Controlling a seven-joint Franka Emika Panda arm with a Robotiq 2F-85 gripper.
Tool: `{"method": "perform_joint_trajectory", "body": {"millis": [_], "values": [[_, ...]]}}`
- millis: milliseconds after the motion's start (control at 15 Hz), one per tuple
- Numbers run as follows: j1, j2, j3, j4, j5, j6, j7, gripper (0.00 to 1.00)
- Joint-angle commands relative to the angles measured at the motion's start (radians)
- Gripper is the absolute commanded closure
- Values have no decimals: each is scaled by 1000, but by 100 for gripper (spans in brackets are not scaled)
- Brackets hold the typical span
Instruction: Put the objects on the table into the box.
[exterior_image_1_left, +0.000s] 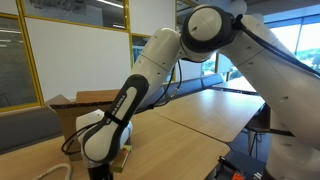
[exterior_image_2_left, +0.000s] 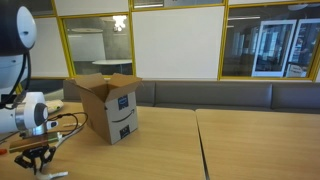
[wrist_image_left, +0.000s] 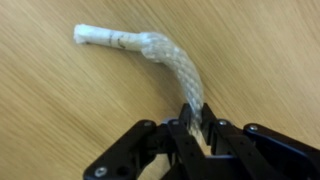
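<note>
A white braided rope (wrist_image_left: 150, 52) lies on the wooden table in the wrist view, curving from the upper left down into my gripper (wrist_image_left: 194, 118). The black fingers are shut on the rope. In an exterior view my gripper (exterior_image_2_left: 40, 158) hangs low over the table at the far left, with a bit of rope (exterior_image_2_left: 55, 173) under it. An open cardboard box (exterior_image_2_left: 110, 105) stands upright on the table, to the right of the gripper. The box also shows in an exterior view (exterior_image_1_left: 75, 108), behind my arm.
The wooden table (exterior_image_2_left: 240, 145) stretches wide to the right of the box. A cushioned bench (exterior_image_2_left: 240, 95) and glass walls with yellow frames stand behind it. My arm (exterior_image_1_left: 150, 70) fills much of an exterior view. A cable (exterior_image_1_left: 55, 172) lies by the gripper.
</note>
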Motion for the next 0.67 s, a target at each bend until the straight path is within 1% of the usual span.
{"method": "perform_joint_trajectory", "body": {"millis": [0,333,600], "values": [[4,-157,-12,-60,9,-2,52,89],[6,-381,-41,-94,-6,-18,158,90],[-3,-531,-59,-51,-42,-95,215,90]]}}
